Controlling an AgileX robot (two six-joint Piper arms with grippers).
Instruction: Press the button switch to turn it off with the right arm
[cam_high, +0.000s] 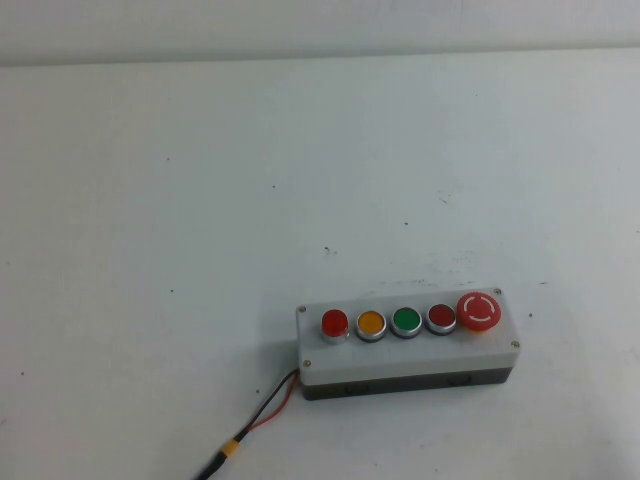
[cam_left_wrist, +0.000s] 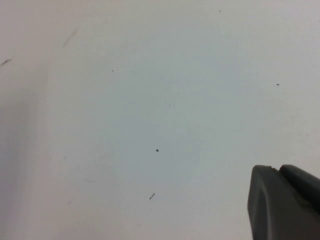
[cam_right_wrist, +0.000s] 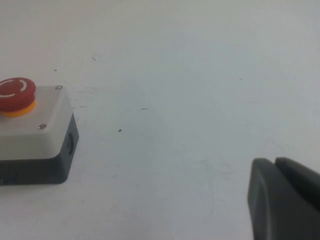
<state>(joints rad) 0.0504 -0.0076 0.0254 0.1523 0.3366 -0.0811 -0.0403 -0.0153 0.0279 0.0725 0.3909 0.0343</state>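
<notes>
Right gripper (cam_right_wrist: 285, 200) hangs low over bare white table (cam_high: 200, 200), off the mushroom-button end of the control box (cam_high: 410, 352); left gripper (cam_left_wrist: 285, 205) is parked over bare table; finger state of either: cannot tell. Button switch (cam_high: 334, 324) sits at the box's 9 o'clock end, beside the yellow button (cam_high: 371, 323). Likely a rigid, spring-loaded cap on a light box: press straight down on its centre, no grasp.

High view looks down from the robot's side onto the surface (cam_high: 200, 200) and control box (cam_high: 405, 350). Right wrist view sits low, near the same box (cam_right_wrist: 35, 135); left wrist view faces bare surface (cam_left_wrist: 150, 100).
</notes>
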